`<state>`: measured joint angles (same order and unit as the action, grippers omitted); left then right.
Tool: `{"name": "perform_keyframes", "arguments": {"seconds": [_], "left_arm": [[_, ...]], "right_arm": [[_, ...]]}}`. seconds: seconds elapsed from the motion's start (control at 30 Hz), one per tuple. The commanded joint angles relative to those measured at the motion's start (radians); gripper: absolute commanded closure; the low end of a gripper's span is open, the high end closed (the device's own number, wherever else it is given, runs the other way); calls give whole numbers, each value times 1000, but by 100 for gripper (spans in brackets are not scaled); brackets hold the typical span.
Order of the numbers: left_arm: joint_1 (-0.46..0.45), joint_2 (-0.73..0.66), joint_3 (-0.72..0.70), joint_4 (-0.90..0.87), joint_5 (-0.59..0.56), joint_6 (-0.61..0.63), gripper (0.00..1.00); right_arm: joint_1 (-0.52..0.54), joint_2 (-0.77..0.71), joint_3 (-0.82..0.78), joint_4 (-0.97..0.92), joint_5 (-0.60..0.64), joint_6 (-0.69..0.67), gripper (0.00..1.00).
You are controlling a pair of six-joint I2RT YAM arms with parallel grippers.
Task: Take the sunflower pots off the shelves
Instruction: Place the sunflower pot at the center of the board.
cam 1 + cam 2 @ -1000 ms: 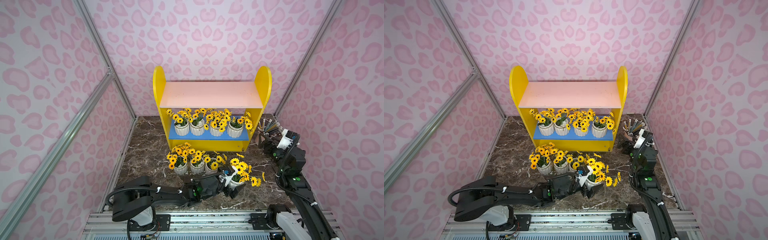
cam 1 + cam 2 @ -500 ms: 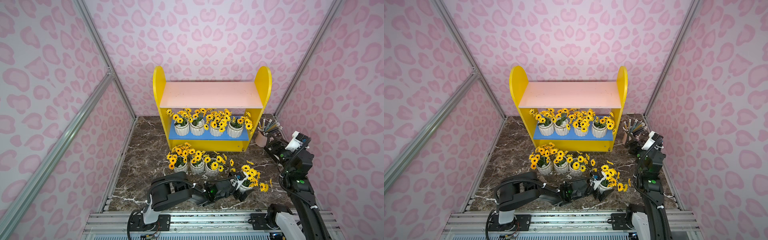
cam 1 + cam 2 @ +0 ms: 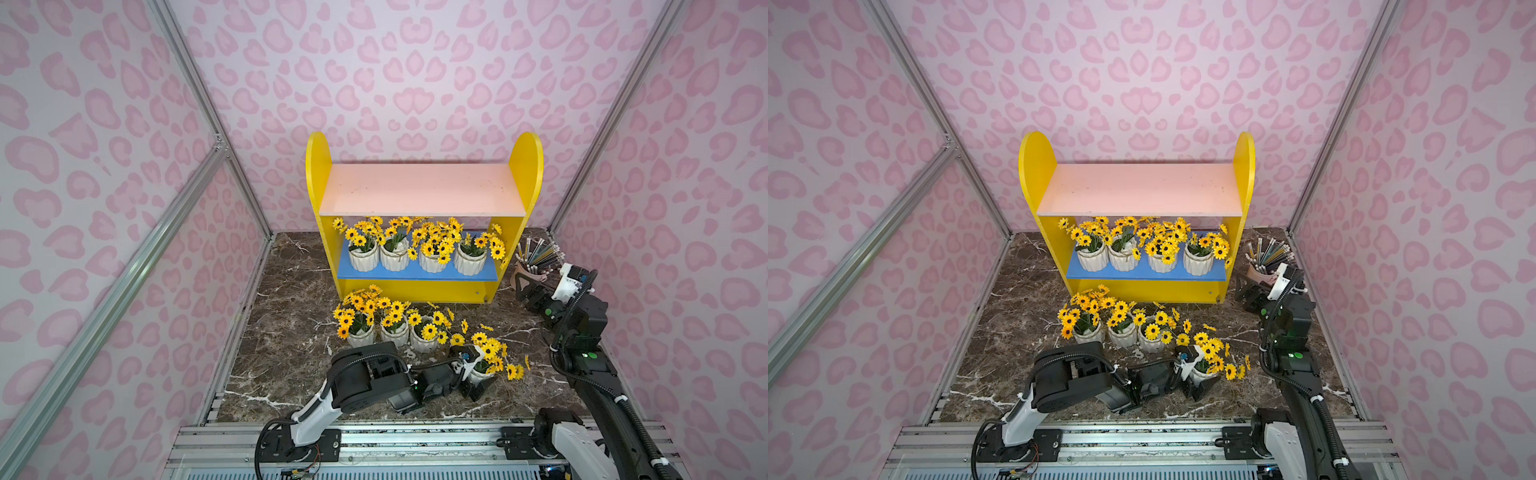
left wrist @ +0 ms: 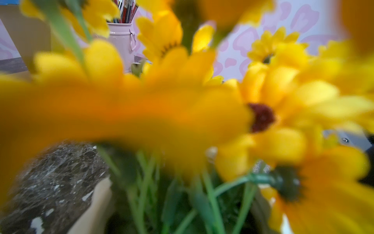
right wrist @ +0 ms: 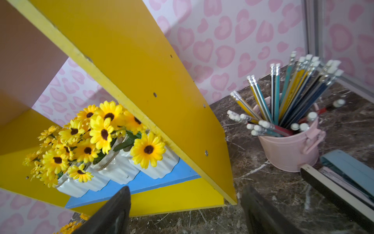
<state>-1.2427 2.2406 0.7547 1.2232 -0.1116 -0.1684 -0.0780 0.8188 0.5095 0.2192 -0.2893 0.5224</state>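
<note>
- Lower centre of a top view: your left gripper (image 3: 470, 377) is clamped around one sunflower pot (image 3: 483, 376), low over the marble floor (image 3: 291, 332).
- Just above it, three more pots (image 3: 395, 332) stand in a row before the shelves (image 3: 419, 189).
- Mid-frame, four pots (image 3: 395, 259) line the blue lower board (image 3: 415, 275).
- At right, your right gripper (image 5: 186, 194) hangs with jaws spread, beside the pencil cup (image 5: 291, 150).

Bright, even light, soft shadows. Left wrist: sunflower pot (image 4: 263, 117) fills lens, blurred. Right wrist fingers (image 5: 113, 212) soft.
</note>
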Motion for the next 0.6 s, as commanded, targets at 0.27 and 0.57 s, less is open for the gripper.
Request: {"name": "perform_keyframes", "arguments": {"seconds": [0.27,0.57], "left_arm": [[-2,36,-36,54,-51,-7,40],[-14,37,-22,2,-59,11,18]], "right_arm": [[88,42,34,37,35,-38,7],[124,65,74,-31,70,-57,4]]}}
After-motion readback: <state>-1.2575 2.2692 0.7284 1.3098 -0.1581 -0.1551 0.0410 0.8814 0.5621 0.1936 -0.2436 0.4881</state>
